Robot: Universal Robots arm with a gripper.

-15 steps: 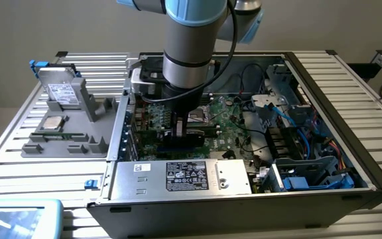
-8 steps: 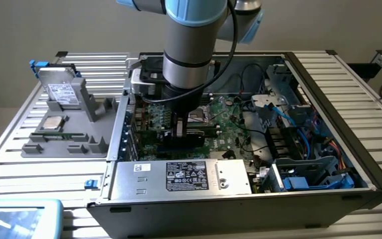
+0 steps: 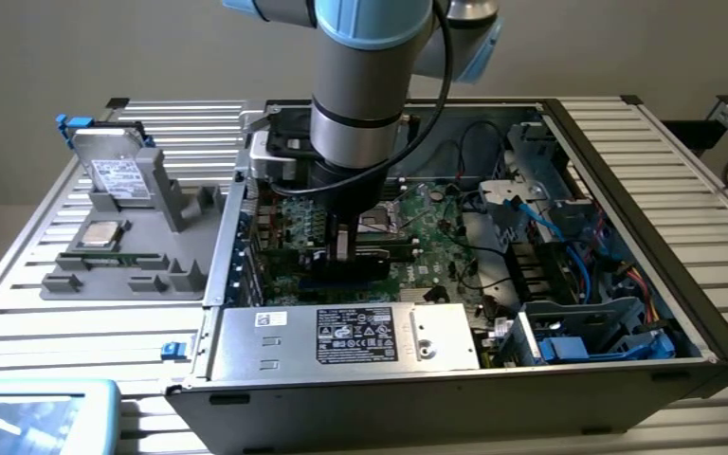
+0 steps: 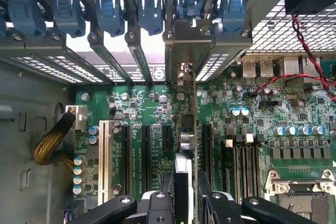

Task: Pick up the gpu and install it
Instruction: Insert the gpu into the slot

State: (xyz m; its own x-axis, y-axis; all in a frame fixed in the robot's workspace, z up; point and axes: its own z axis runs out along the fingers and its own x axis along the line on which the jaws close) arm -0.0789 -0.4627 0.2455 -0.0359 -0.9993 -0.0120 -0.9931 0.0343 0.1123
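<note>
The gpu [image 4: 185, 142] is a green card seen edge-on in the wrist view, standing upright over the motherboard [image 4: 294, 129] between the black expansion slots [image 4: 146, 150]. Its silver bracket [image 4: 181, 51] sits at the case's rear slot openings. My gripper [image 4: 184, 203] is shut on the card's near end, one black finger on each face. In the exterior view the gripper [image 3: 342, 248] reaches down into the open computer case [image 3: 617, 190], with the gpu [image 3: 300, 220] running from it toward the case's rear wall at the exterior view's left.
Blue retention clips [image 4: 107, 11] line the rear slots. A power supply [image 3: 352, 336] fills the case's near side, and blue cables [image 3: 591, 275] crowd the exterior view's right. A grey holder [image 3: 130, 265] with a hard drive [image 3: 118, 175] stands outside the case.
</note>
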